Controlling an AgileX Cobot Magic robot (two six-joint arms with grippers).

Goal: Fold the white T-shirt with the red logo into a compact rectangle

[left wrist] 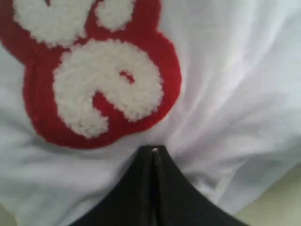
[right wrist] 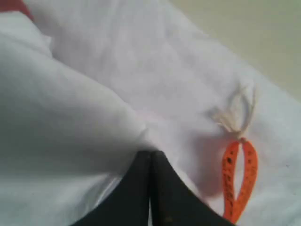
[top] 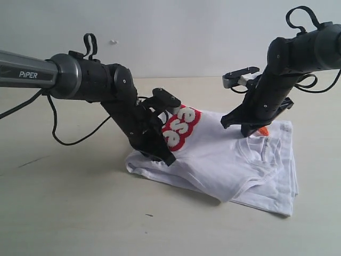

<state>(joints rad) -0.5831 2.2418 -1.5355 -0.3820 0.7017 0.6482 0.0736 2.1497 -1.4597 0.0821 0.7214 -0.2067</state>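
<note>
So, the wrinkled white cotton T-shirt (top: 224, 160) lay bunched on the pale beige tabletop (top: 69, 213), a bit toward 4 o'clock from the middle of the exterior view. The fuzzy red-and-white letter logo (top: 181, 128) sat at the shirt's 10 o'clock end, tilted up rather than flat. The black left gripper (top: 160, 154) slanted down from 10 o'clock and met the shirt just at 7 o'clock of that logo. Its wrist view showed the jaws pressed together, with cloth creases running into the tip (left wrist: 154, 153), but it was only pressing into the fabric. The black right gripper (top: 248, 130) dropped in from 1 o'clock near the collar, just beside the small orange neck tag (right wrist: 240, 179). Its jaws were together too, with a fold of shirt gathered at the tip (right wrist: 150, 155).
</note>
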